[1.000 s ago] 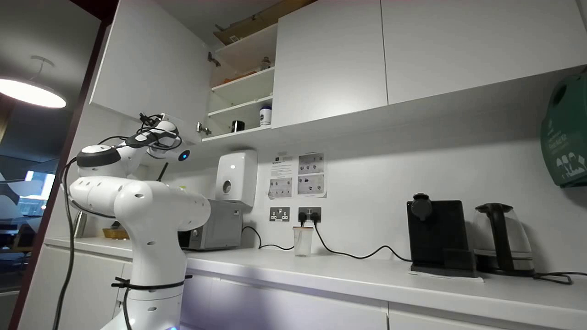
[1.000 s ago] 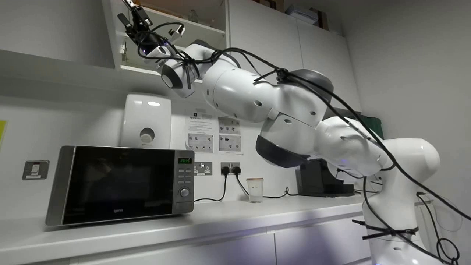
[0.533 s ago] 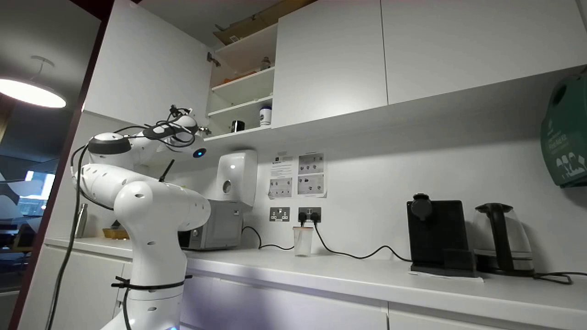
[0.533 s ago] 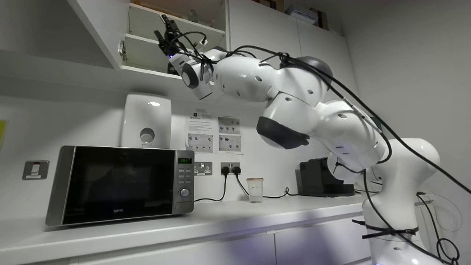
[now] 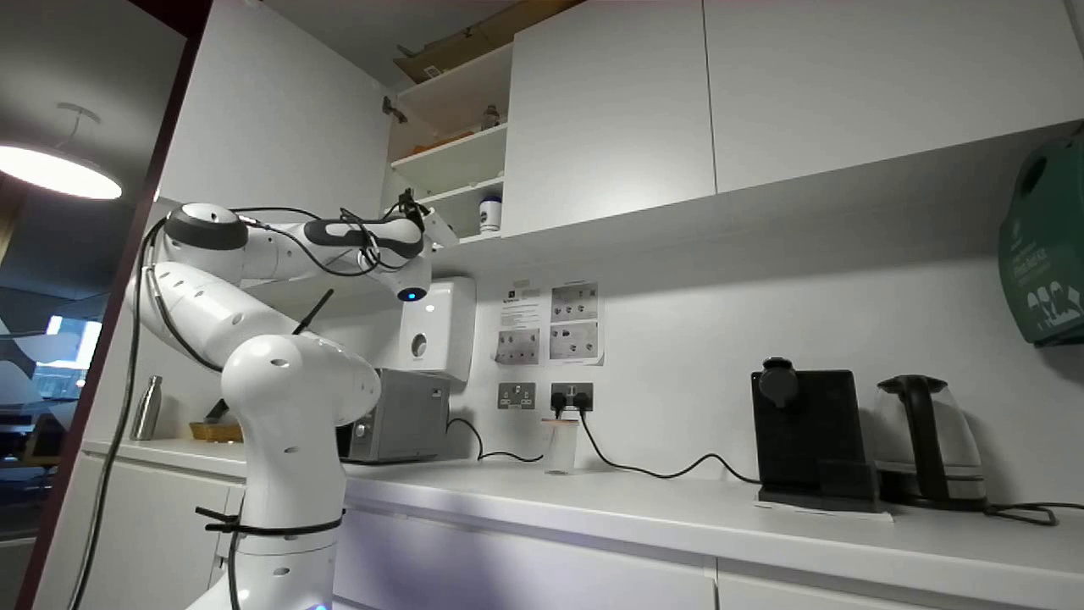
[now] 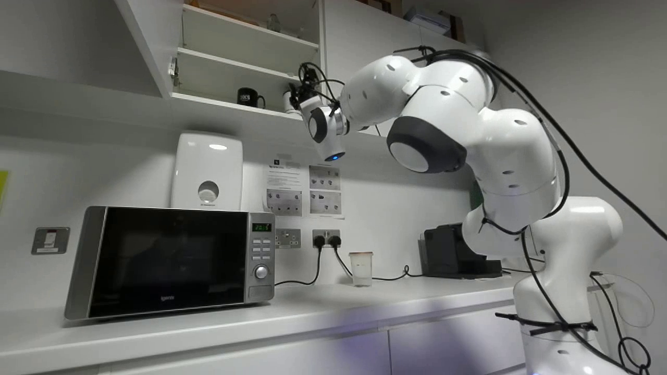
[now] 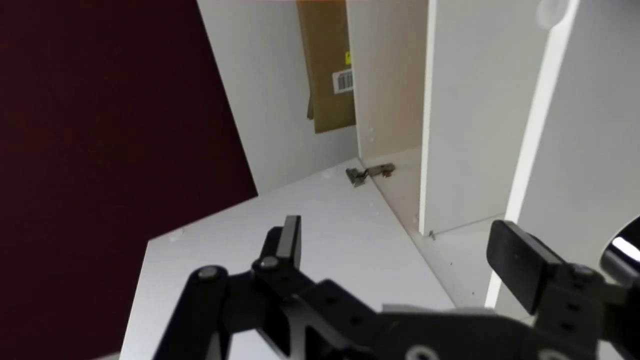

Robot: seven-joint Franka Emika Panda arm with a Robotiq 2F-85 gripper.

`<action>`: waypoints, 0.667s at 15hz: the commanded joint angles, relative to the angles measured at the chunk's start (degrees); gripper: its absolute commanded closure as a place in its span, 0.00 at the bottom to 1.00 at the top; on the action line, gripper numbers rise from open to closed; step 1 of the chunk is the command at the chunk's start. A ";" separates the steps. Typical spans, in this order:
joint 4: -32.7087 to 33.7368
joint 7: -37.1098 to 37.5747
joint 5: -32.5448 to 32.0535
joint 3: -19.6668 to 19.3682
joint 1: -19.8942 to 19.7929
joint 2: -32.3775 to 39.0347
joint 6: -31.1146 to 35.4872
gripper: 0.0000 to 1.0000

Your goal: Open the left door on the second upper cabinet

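The left door (image 5: 279,110) is a flat white panel swung wide open at the left of the second upper cabinet (image 5: 457,163). The door also shows in an exterior view (image 6: 159,44) and in the wrist view (image 7: 345,235), where its metal hinge is visible. The cabinet's pale shelves show in an exterior view (image 6: 245,65) and in the wrist view (image 7: 480,100). My gripper (image 7: 395,227) is open with nothing between its fingers. It is in front of the cabinet's lower right part in one exterior view and its lower left part in the other, not touching the door.
A black mug (image 6: 249,97) and a partly hidden white cup (image 6: 287,100) stand on the cabinet's bottom shelf. A closed white cabinet door (image 5: 610,119) is just right of the opening. A soap dispenser (image 6: 207,169) and microwave (image 6: 172,260) are below.
My gripper has moved away from the door, rightward and slightly up across the cabinet opening. The door has swung a little wider open, then slightly back. The black mug has come into view.
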 commanded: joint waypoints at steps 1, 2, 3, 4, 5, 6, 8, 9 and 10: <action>-8.62 3.65 1.30 -2.45 7.31 1.93 2.42 0.00; -10.75 -3.28 -2.70 -2.31 16.01 12.20 -2.03 0.00; -12.31 -3.27 -2.57 -3.27 18.37 13.60 -2.11 0.00; -13.12 -3.74 -2.47 -4.58 21.52 15.63 -1.81 0.00; -13.07 2.23 1.50 -5.20 17.67 9.11 4.90 0.00; -14.17 -10.34 -3.78 -8.57 27.76 19.01 4.81 0.00; -13.49 -8.23 0.37 -8.97 22.42 11.23 15.86 0.00; -13.50 -5.81 -0.36 -7.28 21.49 11.86 10.58 0.00; -13.50 -6.05 -0.35 -7.76 21.72 11.75 11.69 0.00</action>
